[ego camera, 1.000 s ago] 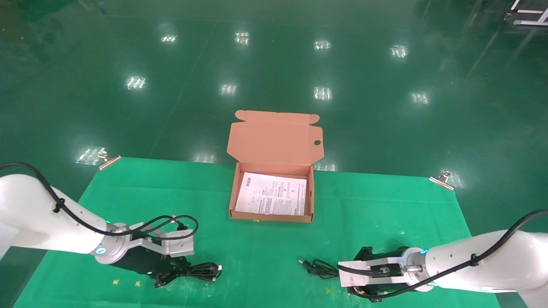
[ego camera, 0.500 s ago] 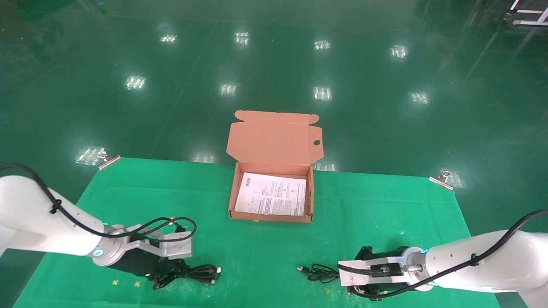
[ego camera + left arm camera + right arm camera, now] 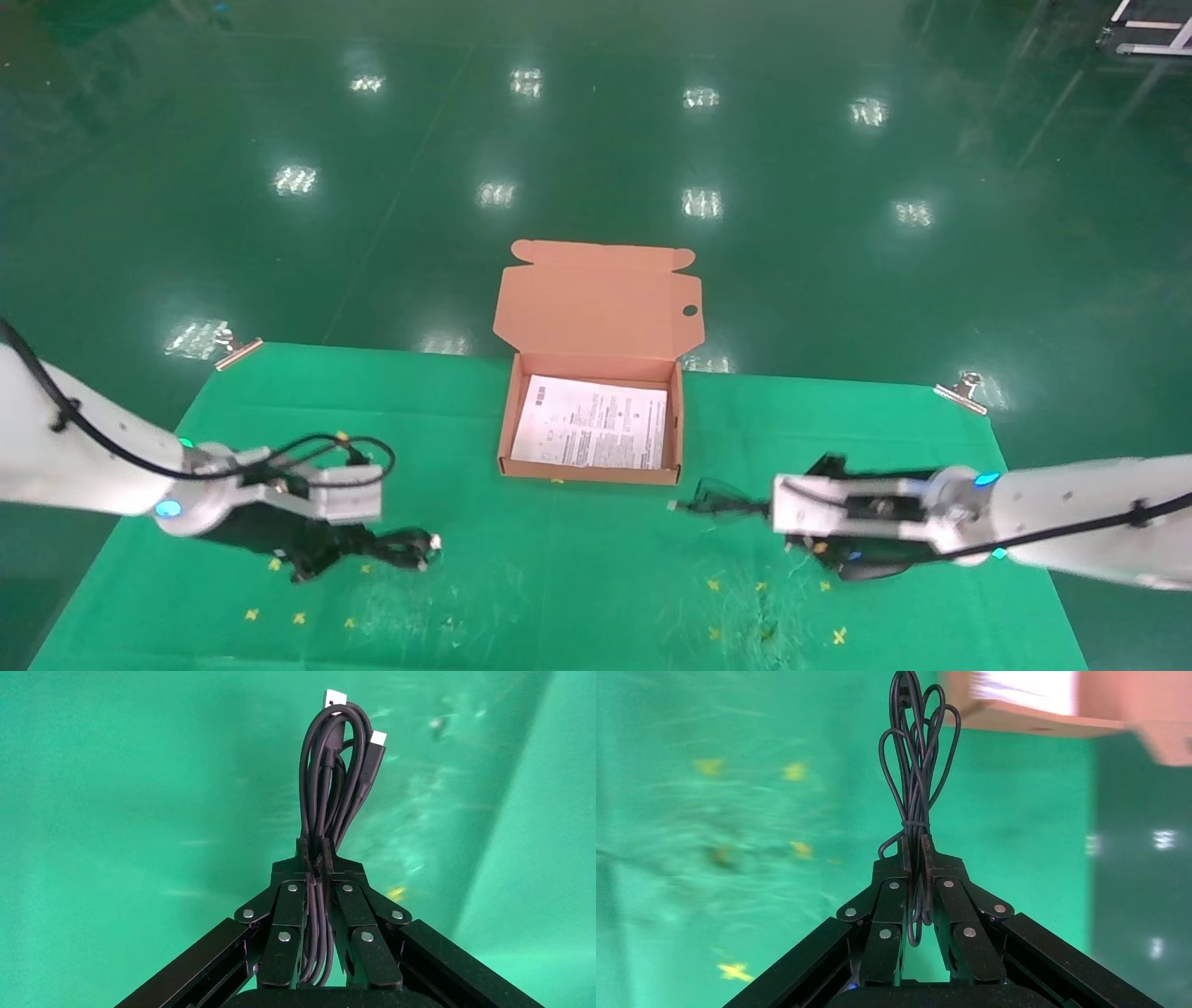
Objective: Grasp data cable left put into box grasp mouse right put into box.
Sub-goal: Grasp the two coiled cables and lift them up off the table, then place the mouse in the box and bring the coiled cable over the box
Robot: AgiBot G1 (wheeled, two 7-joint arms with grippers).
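My left gripper [image 3: 361,548] [image 3: 315,855] hangs over the near left of the green cloth, shut on the data cable [image 3: 402,544] [image 3: 330,776], a black looped bundle with silver plug tips pointing away from the jaws. My right gripper [image 3: 767,511] [image 3: 914,850] is shut on the mouse's thin coiled cord [image 3: 715,500] [image 3: 916,769], close to the front right corner of the box [image 3: 589,473] [image 3: 1025,714]. A dark rounded shape [image 3: 868,567] under the right wrist looks like the mouse. The box stands open, lid upright, with a printed sheet [image 3: 590,434] lying inside.
A green cloth [image 3: 577,578] covers the table and carries small yellow marks near the front. Metal clips [image 3: 237,352] [image 3: 965,390] pin its far corners. Beyond the table's far edge lies the shiny green floor.
Both grippers have risen off the cloth with their loads. The left one has drifted left with the cable bundle. The right one has moved toward the box, cord trailing ahead.
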